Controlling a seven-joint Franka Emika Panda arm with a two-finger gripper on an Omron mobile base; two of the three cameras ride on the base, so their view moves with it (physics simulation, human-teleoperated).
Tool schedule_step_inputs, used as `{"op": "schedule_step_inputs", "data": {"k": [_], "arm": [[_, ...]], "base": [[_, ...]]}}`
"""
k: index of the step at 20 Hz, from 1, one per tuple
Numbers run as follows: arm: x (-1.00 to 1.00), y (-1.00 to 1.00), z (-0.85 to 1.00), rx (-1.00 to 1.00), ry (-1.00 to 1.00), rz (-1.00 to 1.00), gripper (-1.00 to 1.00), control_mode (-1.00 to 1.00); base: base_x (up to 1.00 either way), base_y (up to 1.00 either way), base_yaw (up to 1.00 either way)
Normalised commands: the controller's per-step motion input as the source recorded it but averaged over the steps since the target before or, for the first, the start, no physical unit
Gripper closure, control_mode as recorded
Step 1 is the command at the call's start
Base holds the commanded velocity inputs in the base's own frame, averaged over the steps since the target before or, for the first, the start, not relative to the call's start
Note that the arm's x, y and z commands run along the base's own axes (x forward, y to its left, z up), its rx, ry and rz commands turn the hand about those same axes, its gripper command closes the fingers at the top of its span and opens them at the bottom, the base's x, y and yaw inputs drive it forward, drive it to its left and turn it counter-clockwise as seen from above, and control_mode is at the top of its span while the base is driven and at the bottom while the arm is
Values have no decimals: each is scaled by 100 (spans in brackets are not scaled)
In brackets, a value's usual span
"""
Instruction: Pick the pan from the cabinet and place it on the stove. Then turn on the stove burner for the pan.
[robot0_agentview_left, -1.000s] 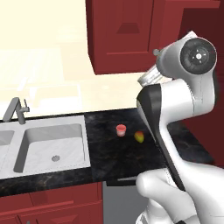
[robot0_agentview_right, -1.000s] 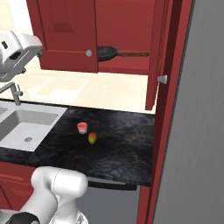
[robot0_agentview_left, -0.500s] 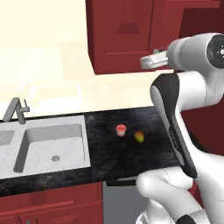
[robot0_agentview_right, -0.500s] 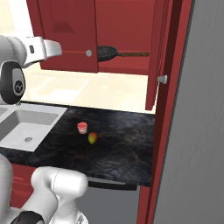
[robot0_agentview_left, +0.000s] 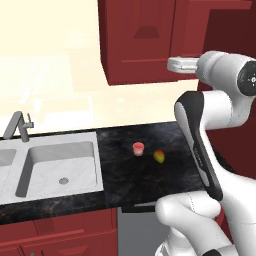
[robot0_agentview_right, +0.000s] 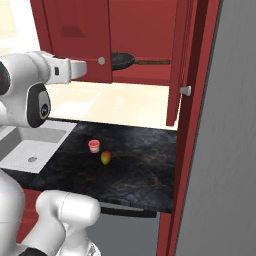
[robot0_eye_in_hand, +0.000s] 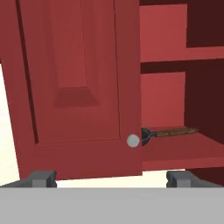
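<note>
The pan (robot0_agentview_right: 122, 60), dark with a slim brown handle, lies on the lower shelf of the cabinet (robot0_agentview_right: 80, 35). In the hand view the closed left door (robot0_eye_in_hand: 83, 87) hides most of the pan (robot0_eye_in_hand: 146, 134); its handle sticks out to the right. The cabinet's right door (robot0_agentview_right: 180, 55) stands open. My gripper (robot0_agentview_right: 84, 69) is level with that shelf, left of the pan and in front of the closed door's knob (robot0_agentview_right: 101, 60). My gripper (robot0_eye_in_hand: 112, 179) is open, fingertips (robot0_eye_in_hand: 42, 178) wide apart and empty. From the left, my gripper (robot0_agentview_left: 171, 64) points at the cabinet (robot0_agentview_left: 140, 40). The stove and its burner are out of view.
A small red cup (robot0_agentview_left: 138, 148) and a yellow-red fruit (robot0_agentview_left: 159, 156) sit on the black counter (robot0_agentview_left: 125, 185) below the cabinet. A sink (robot0_agentview_left: 60, 165) with a faucet (robot0_agentview_left: 15, 125) lies to the left. A tall grey panel (robot0_agentview_right: 225, 150) borders the counter's right side.
The arm has swung its hand to the right and levelled it at the cabinet, closer to the closed door's knob. The jaws stay open.
</note>
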Motion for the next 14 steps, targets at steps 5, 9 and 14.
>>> {"op": "schedule_step_inputs", "data": {"k": [5,9,14], "arm": [[6,-22,0,4,-6,-6,-100,-100],[0,-14,0,4,-1,0,-100,-100],[6,-7,-15,0,-3,1,-100,-100]], "base": [[0,0,0],[0,0,0],[0,0,0]]}}
